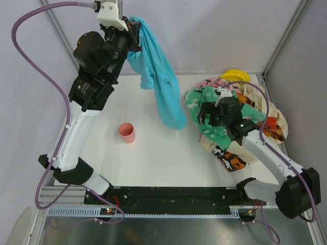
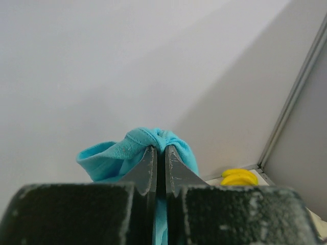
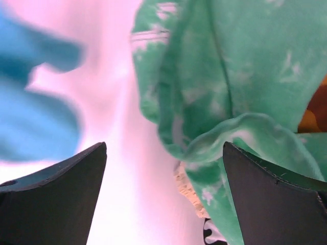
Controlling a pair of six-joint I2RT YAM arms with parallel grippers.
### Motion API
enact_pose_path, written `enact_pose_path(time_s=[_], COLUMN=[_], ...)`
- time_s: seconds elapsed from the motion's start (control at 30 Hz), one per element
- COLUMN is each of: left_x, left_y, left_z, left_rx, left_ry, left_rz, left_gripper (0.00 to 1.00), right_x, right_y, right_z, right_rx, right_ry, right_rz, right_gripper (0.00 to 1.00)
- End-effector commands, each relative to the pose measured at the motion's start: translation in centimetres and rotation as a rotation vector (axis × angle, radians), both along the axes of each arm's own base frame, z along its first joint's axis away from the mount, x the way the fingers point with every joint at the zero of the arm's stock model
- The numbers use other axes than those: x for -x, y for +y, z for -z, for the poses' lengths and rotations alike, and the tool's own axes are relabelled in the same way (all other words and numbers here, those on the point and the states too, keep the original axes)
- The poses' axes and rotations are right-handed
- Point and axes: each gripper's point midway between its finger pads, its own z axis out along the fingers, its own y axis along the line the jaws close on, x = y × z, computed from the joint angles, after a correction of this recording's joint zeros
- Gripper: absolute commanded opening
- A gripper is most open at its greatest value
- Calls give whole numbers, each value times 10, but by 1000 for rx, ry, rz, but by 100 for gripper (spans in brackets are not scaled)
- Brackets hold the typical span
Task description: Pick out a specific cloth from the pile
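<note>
I see my left pincer [image 2: 160, 149] clamped on the blue cloth [image 1: 162, 87], held high and dangling above the tabletop [image 1: 158, 158] beside the pile [image 1: 196, 99], where my right pincer [image 3: 164, 148] hangs wide open.

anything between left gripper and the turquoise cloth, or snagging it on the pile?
Nothing between them: the left gripper is shut on the turquoise cloth, which hangs lifted beside the pile. Its lower end is close to the green tie-dye cloth; contact cannot be told.
</note>
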Motion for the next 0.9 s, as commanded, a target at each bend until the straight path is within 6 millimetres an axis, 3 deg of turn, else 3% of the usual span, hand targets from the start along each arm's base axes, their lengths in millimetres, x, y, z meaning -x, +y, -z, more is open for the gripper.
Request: enact_pose_path(time_s=[0.0,0.1,0.27,0.5,0.6,0.7,0.87], left_x=[6,-13,-73,-145,-182,-216,-235], left_y=[23,22,41,58,64,72,63], left_z=[-41,-29,14,88,145,222,345], left_rx=[34,13,-6,0,-6,-4,16], left_ry=[-112,-83,17,166,279,431,686], left_rz=[-89,-136,-280,-281,-272,-248,-165], left_gripper=[1,1,1,1,1,1,1], right_x=[7,12,18,20,20,19,17], right_y=[21,21,3,-12,-16,-20,-33], right_z=[-40,-53,-76,-66,-55,-45,-30], right_rx=[-42,-59,-60,-15,13,40,77], right_ry=[-138,-175,-253,-233,-197,-169,-119], right_rz=[-117,-117,-43,9,23,42,98], right_gripper=[99,99,99,99,100,99,99])
